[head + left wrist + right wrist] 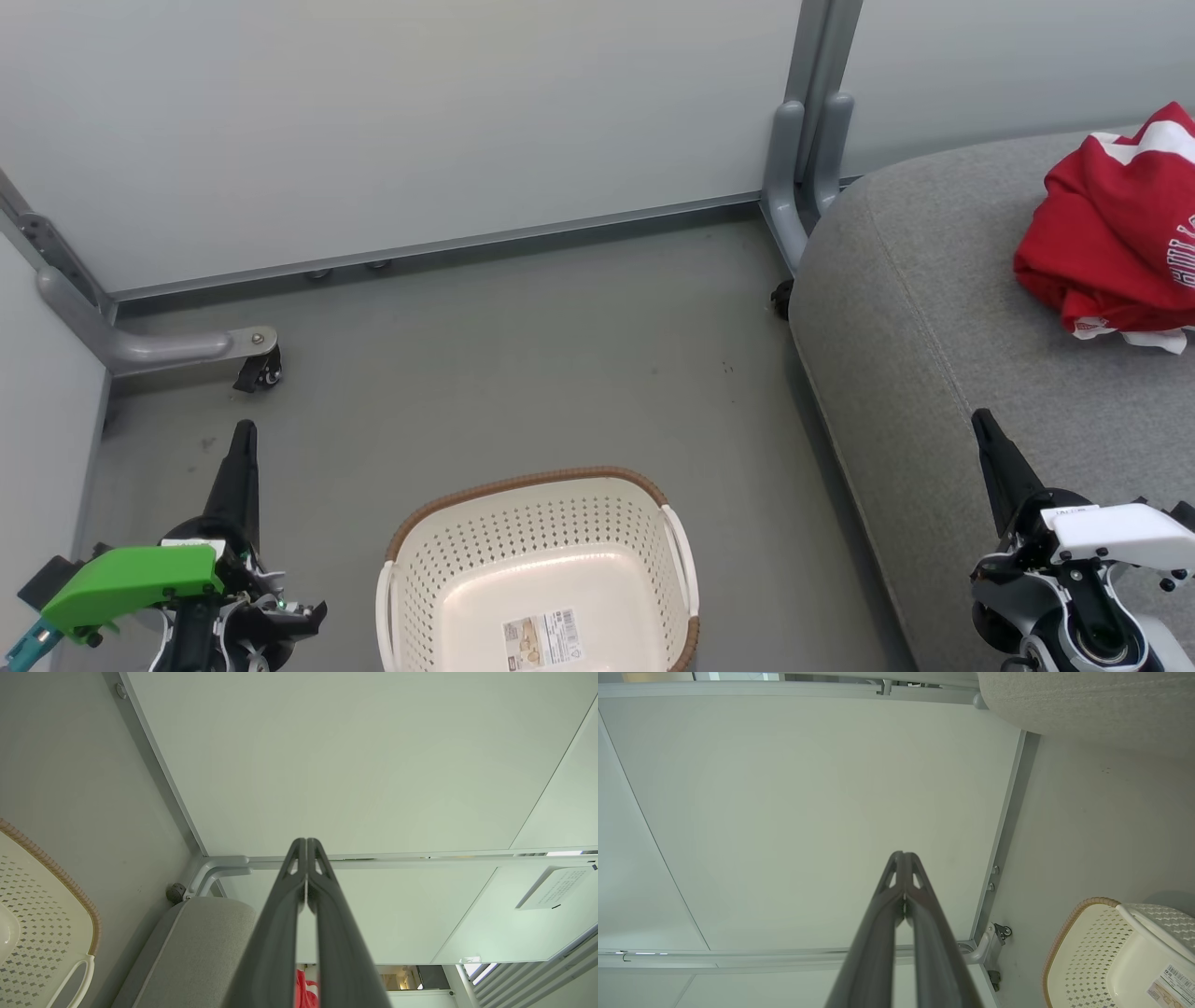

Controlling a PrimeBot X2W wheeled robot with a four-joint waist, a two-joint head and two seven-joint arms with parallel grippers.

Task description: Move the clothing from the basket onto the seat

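Observation:
The red clothing (1116, 238) with white trim lies bunched on the grey seat (934, 308) at the right of the head view; a sliver of the clothing (306, 991) also peeks between my left fingers. The cream basket (537, 560) with a brown rim stands on the floor at bottom centre, with nothing in it but a paper label on its bottom. My left gripper (245, 431) is shut, to the left of the basket. My right gripper (980, 420) is shut, over the seat's front part. Both hold nothing.
Pale partition walls on grey metal frames close the space behind and at the left. A caster foot (257, 369) sticks out onto the grey floor at the left, and another frame leg (794, 187) stands by the seat's corner.

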